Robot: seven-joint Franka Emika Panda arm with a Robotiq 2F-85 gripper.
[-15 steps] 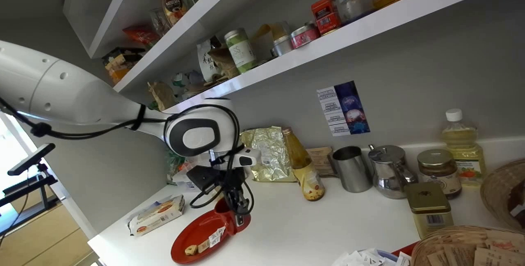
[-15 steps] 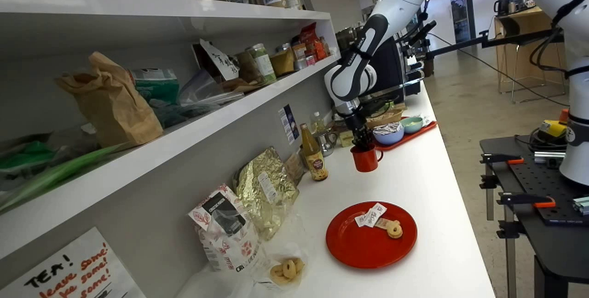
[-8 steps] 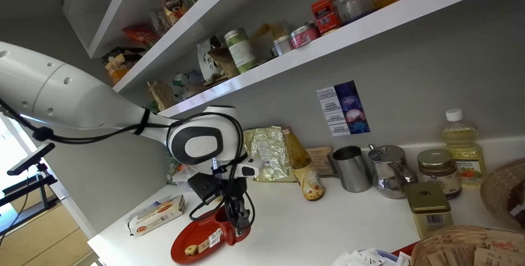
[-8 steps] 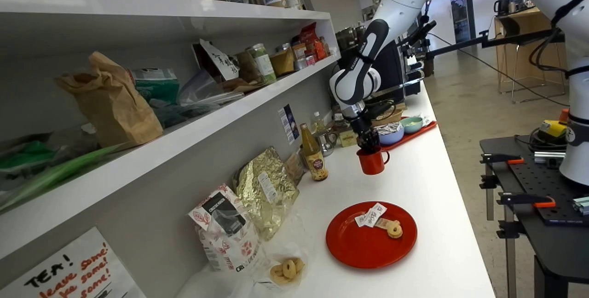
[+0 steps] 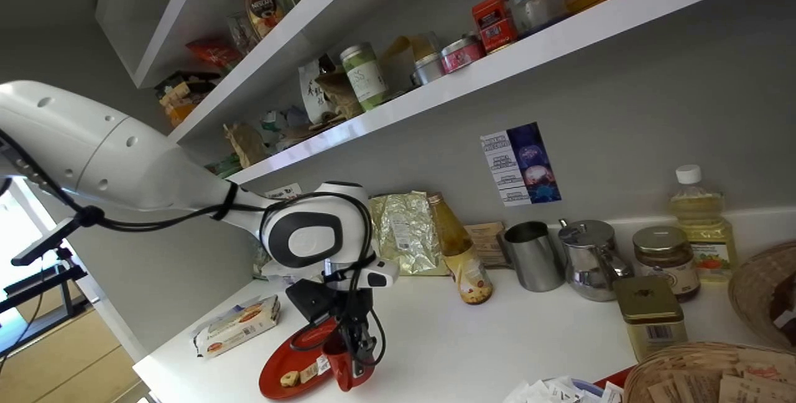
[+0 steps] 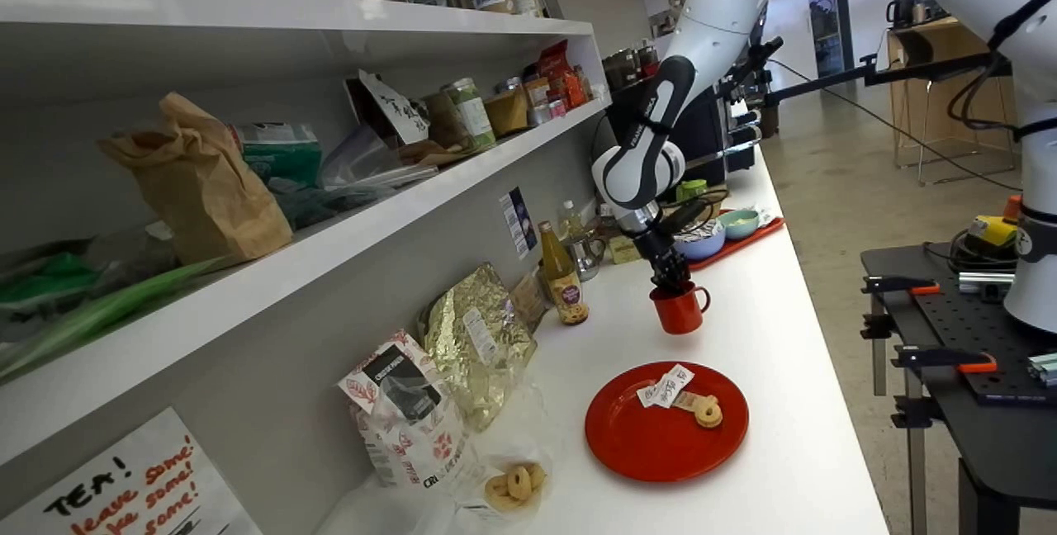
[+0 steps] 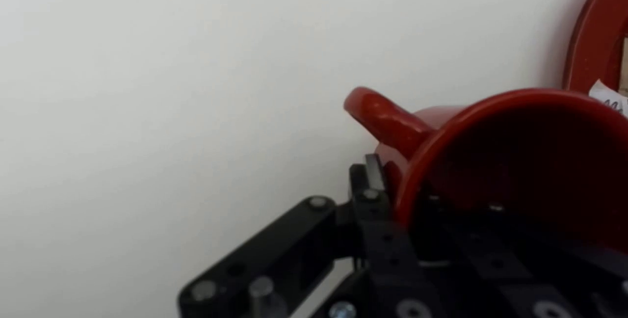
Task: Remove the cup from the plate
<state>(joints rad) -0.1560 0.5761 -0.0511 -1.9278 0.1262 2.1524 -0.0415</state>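
Held a red mug (image 6: 680, 314) by its wall, pinched in the Robotiq gripper (image 7: 406, 193) — off the glossy red plate (image 6: 644, 444), though near. Probably called for level lowering onto white countertop (image 6: 768, 333) before loosening.

in an exterior view the tool (image 6: 675, 283) holds the red cup (image 6: 680, 314) by its rim, apart from the red plate (image 6: 652, 452) on the white bench (image 6: 797, 452); paper slips (image 6: 667, 387) and a pale ring-shaped piece (image 6: 707, 419) lie on the plate
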